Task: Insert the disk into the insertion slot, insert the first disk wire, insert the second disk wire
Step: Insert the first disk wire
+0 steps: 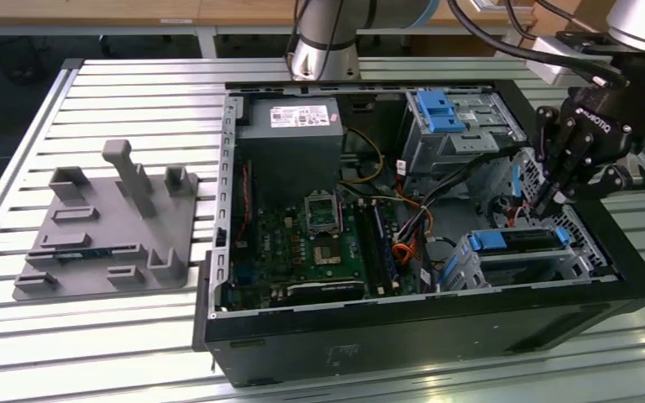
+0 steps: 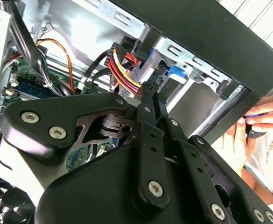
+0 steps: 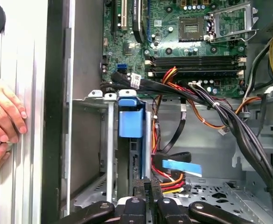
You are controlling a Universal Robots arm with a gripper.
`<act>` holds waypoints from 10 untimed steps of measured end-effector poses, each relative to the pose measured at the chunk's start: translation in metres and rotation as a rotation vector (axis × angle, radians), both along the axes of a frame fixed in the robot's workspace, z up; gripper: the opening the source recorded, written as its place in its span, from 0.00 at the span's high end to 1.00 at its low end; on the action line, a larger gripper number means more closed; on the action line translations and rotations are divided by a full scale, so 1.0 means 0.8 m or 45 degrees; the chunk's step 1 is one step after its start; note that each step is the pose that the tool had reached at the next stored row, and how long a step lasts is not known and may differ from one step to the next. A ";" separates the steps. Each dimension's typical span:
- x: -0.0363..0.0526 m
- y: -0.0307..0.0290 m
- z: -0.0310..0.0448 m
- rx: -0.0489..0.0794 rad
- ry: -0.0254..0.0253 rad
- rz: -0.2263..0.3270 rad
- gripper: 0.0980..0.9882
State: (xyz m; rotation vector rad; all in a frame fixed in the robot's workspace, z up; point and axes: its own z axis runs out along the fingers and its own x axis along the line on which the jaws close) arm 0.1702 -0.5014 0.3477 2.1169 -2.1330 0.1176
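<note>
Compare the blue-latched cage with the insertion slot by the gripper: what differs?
The cage stands taller, farther back in the exterior view; the insertion slot sits low, nearer the camera, right by the gripper. The slot holds the blue-framed disk; the cage carries a blue latch on top. Both are silver sheet metal.

The place is a robotics lab bench set up for computer assembly work. A robot arm [image 1: 325,38] stands at the far edge of a slatted aluminium table [image 1: 132,84], with black cables [image 1: 487,36] running to it. An open PC case [image 1: 412,336] lies on the table, its motherboard [image 1: 322,243] and wiring exposed. Near the case, on the exterior view's left, sits a grey moulded fixture [image 1: 110,227] with slots and posts. Wooden desks [image 1: 110,10] stand behind the table. A person's hands hold a small object beside the case.
</note>
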 end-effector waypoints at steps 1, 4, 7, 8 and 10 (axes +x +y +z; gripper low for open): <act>-0.001 -0.0053 0.0000 0.010 -0.0009 0.000 0.93; -0.002 -0.0114 0.0000 0.037 -0.0054 0.000 0.93; -0.003 -0.0166 -0.0001 0.066 -0.0105 0.000 0.93; -0.003 -0.0184 0.0000 0.076 -0.0121 0.000 0.93; -0.004 -0.0219 0.0000 0.097 -0.0150 0.000 0.93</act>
